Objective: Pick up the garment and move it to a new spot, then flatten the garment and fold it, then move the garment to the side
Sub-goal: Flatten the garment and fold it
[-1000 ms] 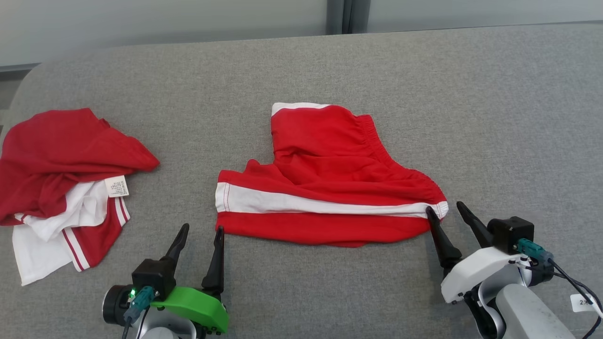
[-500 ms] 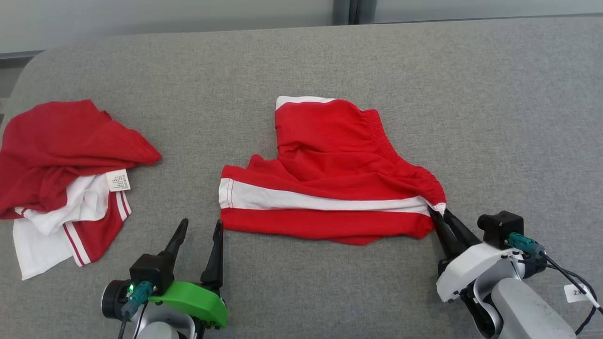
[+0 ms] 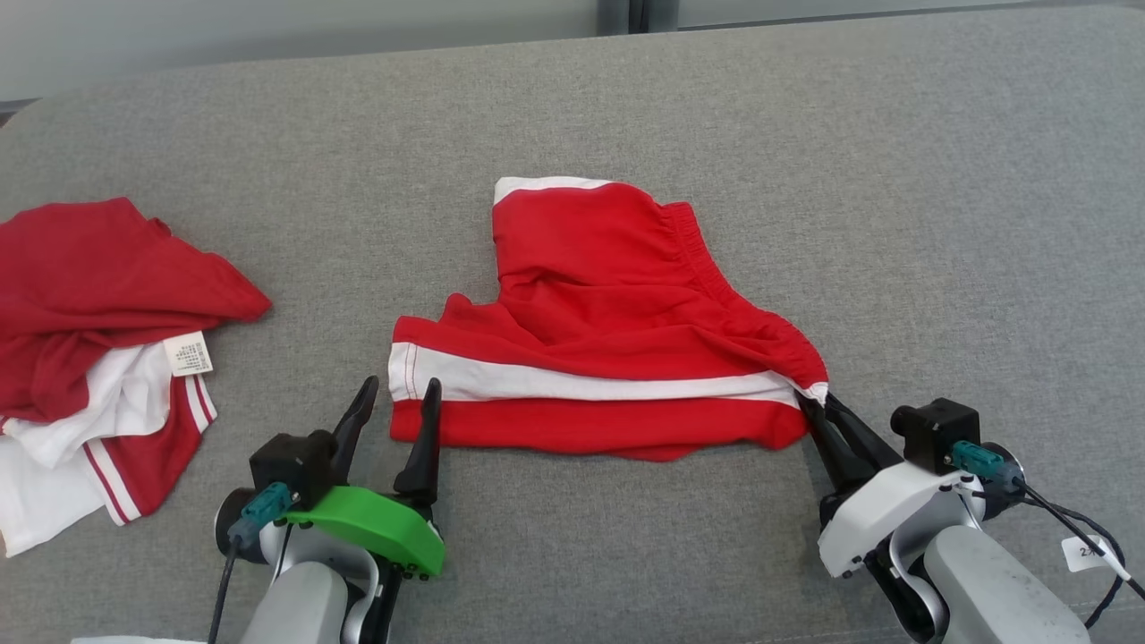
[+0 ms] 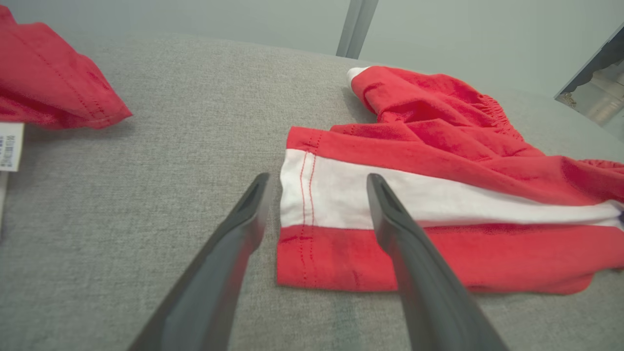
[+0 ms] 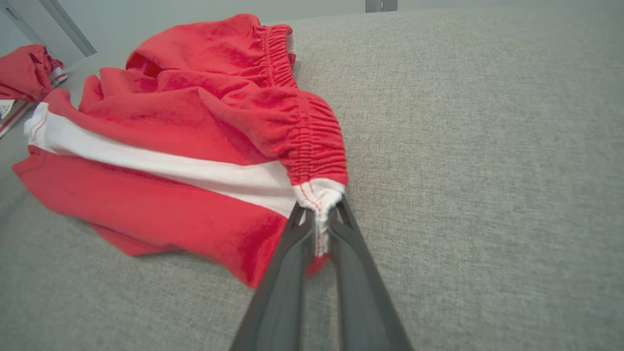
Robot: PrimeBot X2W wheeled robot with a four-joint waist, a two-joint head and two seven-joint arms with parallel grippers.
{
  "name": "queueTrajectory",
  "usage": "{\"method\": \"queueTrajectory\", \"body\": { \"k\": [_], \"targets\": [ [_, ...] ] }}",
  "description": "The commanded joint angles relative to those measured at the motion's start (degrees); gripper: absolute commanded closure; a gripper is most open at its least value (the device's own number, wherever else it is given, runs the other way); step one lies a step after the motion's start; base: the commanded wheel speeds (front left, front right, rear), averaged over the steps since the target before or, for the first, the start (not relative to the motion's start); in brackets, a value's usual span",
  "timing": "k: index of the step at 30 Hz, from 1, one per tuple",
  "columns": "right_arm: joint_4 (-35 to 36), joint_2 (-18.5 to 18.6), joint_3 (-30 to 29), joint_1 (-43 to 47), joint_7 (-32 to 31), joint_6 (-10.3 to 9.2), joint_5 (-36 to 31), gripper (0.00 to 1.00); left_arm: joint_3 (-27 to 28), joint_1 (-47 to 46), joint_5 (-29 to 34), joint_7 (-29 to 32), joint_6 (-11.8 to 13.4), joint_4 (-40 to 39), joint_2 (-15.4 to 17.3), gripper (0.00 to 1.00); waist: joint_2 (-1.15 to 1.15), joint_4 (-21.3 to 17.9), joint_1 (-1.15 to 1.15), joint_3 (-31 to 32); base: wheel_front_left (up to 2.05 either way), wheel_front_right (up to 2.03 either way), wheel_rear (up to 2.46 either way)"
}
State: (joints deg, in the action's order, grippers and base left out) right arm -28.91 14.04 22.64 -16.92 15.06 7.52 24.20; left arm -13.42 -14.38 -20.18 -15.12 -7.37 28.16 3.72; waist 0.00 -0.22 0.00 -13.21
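Nearest the robot, the right gripper [image 3: 816,407] is shown pressed together on the red shorts [image 3: 608,295]. The white corner where the side stripe [image 3: 581,385] meets the elastic waistband [image 3: 716,277] is pinched between its two dark fingers. The corner is drawn into a small peak, and the spot is judged to be chosen because the gathered band gives a firm edge to lift by.

At the opposite end of the shorts, the left gripper [image 3: 401,386] is held with its fingers spread wide and the leg hem [image 4: 297,219] is straddled. One finger is set just off the shorts over bare cloth, the other above the stripe. Whether the shorts are touched there cannot be told. A second pinch is judged to be lined up, so that the shorts can be carried stretched between both ends rather than bunched.

The shorts are laid roughly flat but rumpled, with folds gathered behind the stripe. Well to the left of the shorts, a heap of red and white clothing [image 3: 98,313] is seen, its label [image 3: 188,353] turned up. Beyond the shorts, the grey upholstered surface [image 3: 939,224] is bounded by a pale wall [image 3: 268,36].
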Motion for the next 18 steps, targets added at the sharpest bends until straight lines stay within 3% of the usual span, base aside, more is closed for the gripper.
{"method": "queueTrajectory", "body": {
  "k": [1, 12, 18],
  "targets": [
    [0.27, 0.37, 0.24, -0.78, 0.15, -0.06, 0.12, 1.0, -0.8, -1.43, -1.76, -0.04, -0.12, 0.58, 1.24, 0.0, 0.0, -0.55, 0.0, -0.47, 0.0, 0.0, 0.0],
    [0.97, 0.72, 2.59, -2.28, 0.15, -0.06, 0.81, 1.0, -6.4, -6.65, -10.73, -0.03, -0.15, 5.76, 5.51, 0.0, 0.0, -2.67, 0.0, -2.24, 0.0, 0.0, 0.0],
    [1.06, 0.56, 3.42, -2.56, 0.15, -0.06, 0.81, 1.0, -8.31, -7.94, -14.43, -0.03, -0.16, 6.86, 6.16, 0.0, 0.0, -3.19, 0.0, -2.74, 0.0, 0.0, 0.0]
  ]
}}
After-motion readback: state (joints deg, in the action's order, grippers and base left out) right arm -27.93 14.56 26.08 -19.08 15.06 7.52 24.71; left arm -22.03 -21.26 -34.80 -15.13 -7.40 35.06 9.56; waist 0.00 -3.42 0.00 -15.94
